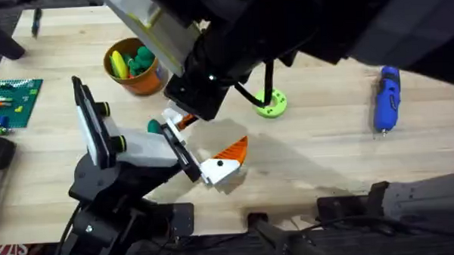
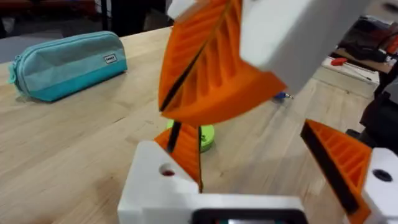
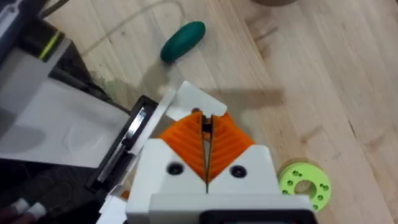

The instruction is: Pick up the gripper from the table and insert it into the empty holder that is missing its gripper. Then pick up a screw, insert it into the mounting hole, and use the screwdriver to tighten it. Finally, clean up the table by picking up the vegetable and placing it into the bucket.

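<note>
The right gripper (image 3: 205, 126) was pinched tight, ribbed orange pads pressed together on the finger piece (image 3: 194, 99), smooth white plastic poking out past the tips. That piece sat right at the black rail (image 3: 121, 146) of the holder (image 1: 148, 149), a plain white block near the table's (image 1: 318, 147) near-left. Whether it touched the rail, I couldn't tell: the pads covered the join. The left gripper (image 2: 261, 155) stood wide apart, nothing between, its broad ribbed wedge finger (image 1: 232, 151) out to the right. A smooth green vegetable (image 1: 154, 126) lay just beyond the holder on the grainy planks. The round orange bucket (image 1: 138, 77) sat at the far left, its rim partly cut off by the dark, blurred right arm. The blue cylindrical screwdriver (image 1: 386, 98) lay well apart on the right, its bit barely discernible.
</note>
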Action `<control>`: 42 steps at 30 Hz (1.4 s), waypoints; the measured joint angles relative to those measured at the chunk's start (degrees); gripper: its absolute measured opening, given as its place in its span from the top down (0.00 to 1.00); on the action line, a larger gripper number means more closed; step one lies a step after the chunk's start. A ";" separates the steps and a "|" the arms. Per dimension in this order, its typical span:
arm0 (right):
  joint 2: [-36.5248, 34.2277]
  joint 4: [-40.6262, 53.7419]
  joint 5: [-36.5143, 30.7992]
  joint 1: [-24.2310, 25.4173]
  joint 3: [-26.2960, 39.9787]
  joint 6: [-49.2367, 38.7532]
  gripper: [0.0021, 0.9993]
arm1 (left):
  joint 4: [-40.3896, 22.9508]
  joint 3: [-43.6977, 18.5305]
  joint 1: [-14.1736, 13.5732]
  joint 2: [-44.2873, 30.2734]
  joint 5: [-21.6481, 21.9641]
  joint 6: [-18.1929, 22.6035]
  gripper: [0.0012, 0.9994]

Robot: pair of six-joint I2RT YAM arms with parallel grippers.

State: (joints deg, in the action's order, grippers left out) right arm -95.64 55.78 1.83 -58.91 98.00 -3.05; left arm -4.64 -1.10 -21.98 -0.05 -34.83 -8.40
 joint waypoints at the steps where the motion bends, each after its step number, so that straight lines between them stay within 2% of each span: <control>1: 0.00 0.03 0.01 -0.05 0.00 0.00 1.00 | 0.01 0.00 0.00 0.00 0.00 0.00 0.01; 10: -1.48 0.20 2.56 -0.23 0.00 -0.02 1.00 | 0.01 0.00 0.00 0.00 -0.02 -0.01 0.01; 42: -2.10 0.44 2.10 -0.23 0.00 -2.58 0.99 | 0.01 0.00 0.04 0.00 0.17 -0.44 0.01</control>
State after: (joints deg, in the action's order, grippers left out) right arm -97.73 56.23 3.92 -59.13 98.00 -5.63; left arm -4.62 -1.10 -21.93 -0.05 -34.65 -8.84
